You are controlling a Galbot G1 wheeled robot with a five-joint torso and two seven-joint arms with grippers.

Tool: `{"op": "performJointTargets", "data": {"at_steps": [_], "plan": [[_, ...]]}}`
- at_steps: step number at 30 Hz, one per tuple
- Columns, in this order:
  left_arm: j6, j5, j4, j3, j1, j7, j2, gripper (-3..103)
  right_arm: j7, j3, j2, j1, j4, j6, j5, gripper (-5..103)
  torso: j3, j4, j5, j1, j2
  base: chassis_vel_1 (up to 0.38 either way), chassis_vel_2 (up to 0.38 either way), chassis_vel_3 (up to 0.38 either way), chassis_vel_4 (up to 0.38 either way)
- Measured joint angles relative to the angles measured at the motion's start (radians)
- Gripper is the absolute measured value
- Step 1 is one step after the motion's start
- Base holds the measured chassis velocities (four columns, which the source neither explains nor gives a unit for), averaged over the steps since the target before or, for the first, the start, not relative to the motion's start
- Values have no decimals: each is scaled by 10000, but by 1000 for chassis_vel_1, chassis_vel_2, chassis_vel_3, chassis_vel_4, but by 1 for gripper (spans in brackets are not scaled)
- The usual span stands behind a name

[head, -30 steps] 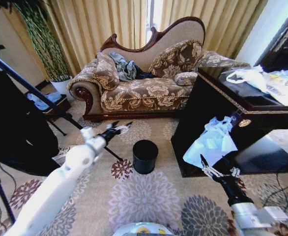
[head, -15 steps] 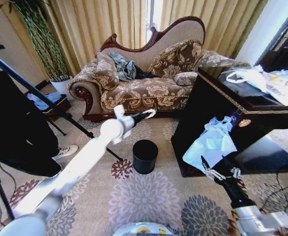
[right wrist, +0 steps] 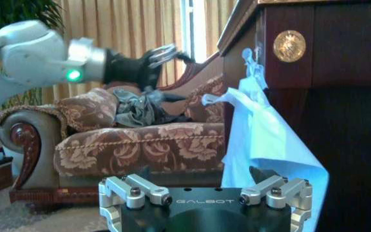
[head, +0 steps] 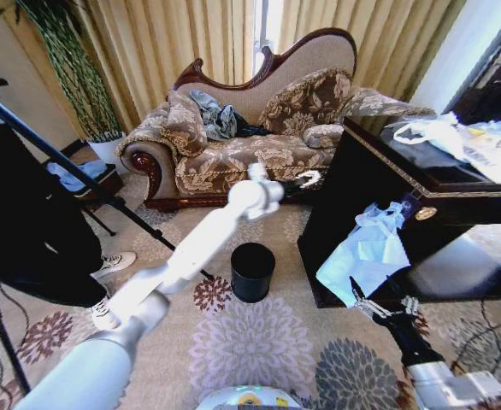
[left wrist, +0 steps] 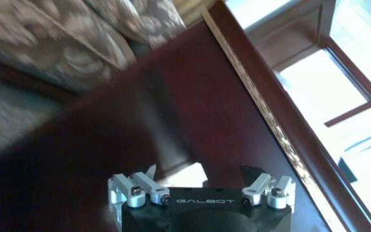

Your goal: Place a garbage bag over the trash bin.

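The pale blue garbage bag (head: 366, 248) hangs from the front of a dark wooden cabinet (head: 362, 184), by a round brass knob; it also shows in the right wrist view (right wrist: 263, 140). The black trash bin (head: 252, 271) stands upright on the flowered carpet, left of the cabinet. My left gripper (head: 306, 179) is stretched out past the bin and reaches the cabinet's near corner, open, up and to the left of the bag (left wrist: 202, 171) (right wrist: 166, 52). Just in front of the bag's lower part, my right gripper (head: 377, 297) points level at it, open and holding nothing (right wrist: 202, 174).
A patterned sofa (head: 250, 145) with clothes on it stands behind the bin. White plastic bags with papers (head: 443, 132) lie on the cabinet top. A black stand with slanting legs (head: 62, 162) fills the left side. Open carpet (head: 250, 342) lies in front of the bin.
My left arm has swung right and outward, from left of the bin to the cabinet's corner. The right gripper has sunk slightly in front of the bag. Bin and bag stay put.
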Motion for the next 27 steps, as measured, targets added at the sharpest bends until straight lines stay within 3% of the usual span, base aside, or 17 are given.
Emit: {"op": "performJointTargets", "data": {"at_steps": [3,12,16,27], "plan": [[-21,23,502,48,70,-72,-645,89,15,-15,3,-3,-13,14,-42,100,-2,-3,0,-1,1,0,0,0,0],[36,53,54,87,918,-328,-656,85,66,140,-102,-41,-124,77,54,100,-1,1,-5,-2,0,0,0,0,0],[112,4,124,81,1010,-462,-632,90,110,134,-128,24,-164,74,68,100,0,2,-5,-1,0,0,0,0,0],[480,-296,164,286,1020,-986,-594,81,123,68,-116,83,-291,58,-7,100,0,2,-7,-1,0,0,0,0,0]]}}
